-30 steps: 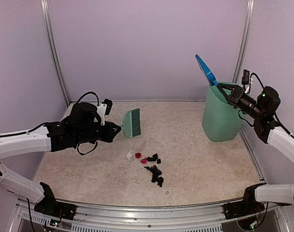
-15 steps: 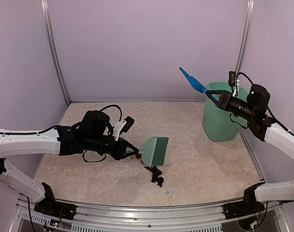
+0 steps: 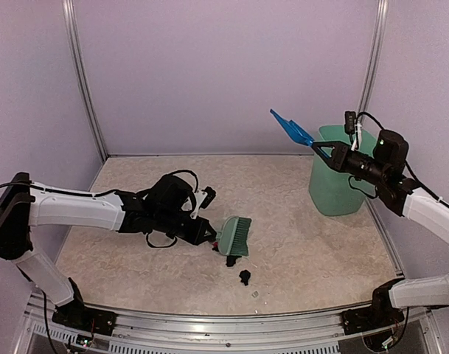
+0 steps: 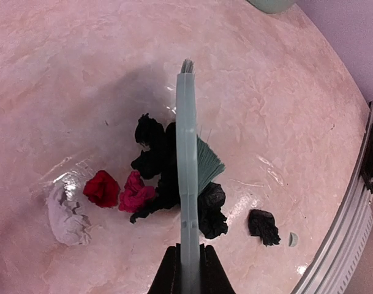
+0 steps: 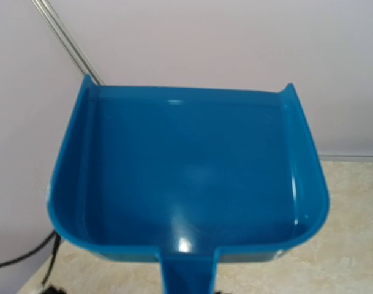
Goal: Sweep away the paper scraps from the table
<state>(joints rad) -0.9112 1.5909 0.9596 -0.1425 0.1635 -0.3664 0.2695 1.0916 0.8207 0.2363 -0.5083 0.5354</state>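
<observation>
The paper scraps lie mid-table: a black clump [image 4: 154,160], a red one [image 4: 101,188], a pink one [image 4: 134,193] and a white one [image 4: 67,211] left of the brush, more black ones [image 4: 212,211] [image 4: 263,225] to its right. From above only black bits [image 3: 244,276] and a little red show. My left gripper [image 3: 208,234] [image 4: 187,272] is shut on the handle of the green brush [image 3: 235,236] [image 4: 187,184], whose bristles rest among the scraps. My right gripper [image 3: 329,153] is shut on the handle of the blue dustpan [image 3: 290,127] [image 5: 186,184], held high in the air, left of the bin.
A tall mint-green bin [image 3: 338,184] stands at the back right of the beige table [image 3: 305,243]. A metal rail [image 3: 231,324] runs along the near edge. A tiny white fragment [image 3: 255,295] lies close to that rail.
My left arm swung the brush forward and right from the table's back-left into the scraps, bunching them together. My right arm carried the dustpan from above the bin leftward.
</observation>
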